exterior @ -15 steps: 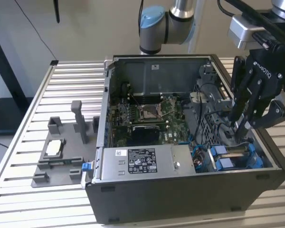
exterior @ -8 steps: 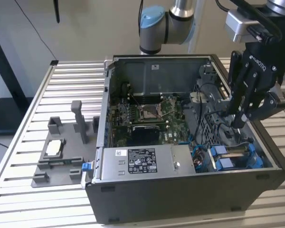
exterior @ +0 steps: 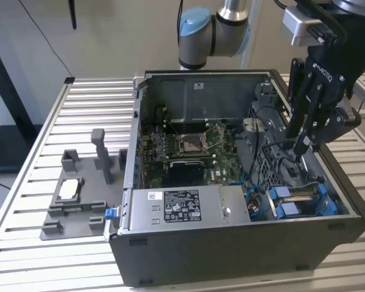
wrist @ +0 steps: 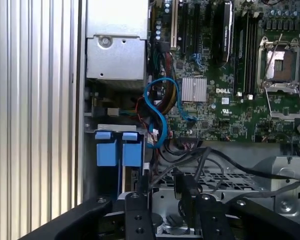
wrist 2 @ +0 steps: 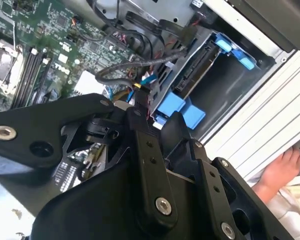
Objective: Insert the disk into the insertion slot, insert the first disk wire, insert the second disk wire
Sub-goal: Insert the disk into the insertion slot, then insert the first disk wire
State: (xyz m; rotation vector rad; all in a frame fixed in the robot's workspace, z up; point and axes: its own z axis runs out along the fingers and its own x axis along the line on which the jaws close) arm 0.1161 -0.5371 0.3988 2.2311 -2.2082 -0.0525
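Observation:
The disk [exterior: 305, 196] lies in the insertion slot [exterior: 328, 210] at the front corner of the black case on the exterior view's right, with its blue frame tabs [wrist: 119, 150] showing. In the second wrist view the disk [wrist 2: 200, 67] sits inside the grey bay. My gripper [exterior: 300, 149] hangs just behind the slot, over the drive cage, open, with nothing between its fingers. In the second wrist view my gripper [wrist 2: 139, 97] points down beside the blue tabs [wrist 2: 180, 109].
The silver power-supply box [exterior: 182, 207] fills the left part of the case's front. The green motherboard [exterior: 188, 149] lies in the middle, and a blue cable [wrist: 157, 107] loops beside it. A grey fixture [exterior: 79, 201] stands on the slatted table at the exterior view's left. A person's hand [wrist 2: 280, 170] rests outside the case.

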